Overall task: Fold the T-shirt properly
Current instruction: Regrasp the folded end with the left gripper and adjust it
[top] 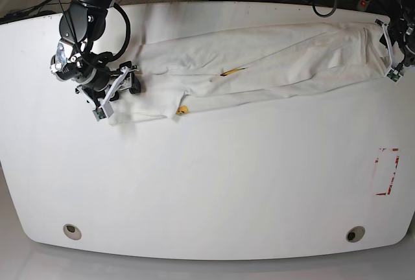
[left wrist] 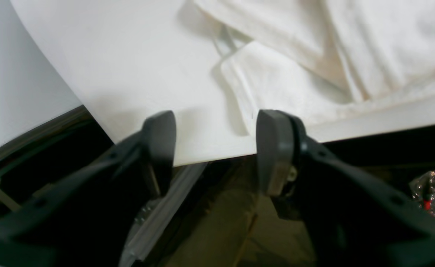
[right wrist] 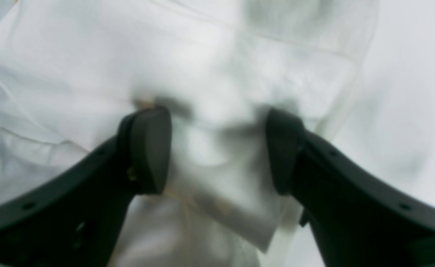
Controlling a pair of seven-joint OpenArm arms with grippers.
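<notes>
White table point(top: 207, 189), perhaps red-marked point(top: 388, 171)

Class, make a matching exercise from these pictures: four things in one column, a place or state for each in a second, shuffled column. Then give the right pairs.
Things
1. T-shirt
2. left hand
3. right hand
4. table

Places or states
A. open, over the table's edge beside a corner of cloth
B. white, bare along its near side
C. open, right over white cloth
D. stretched out long across the far side

Pairs: 1-D, 2-A, 3-C, 4-B
</notes>
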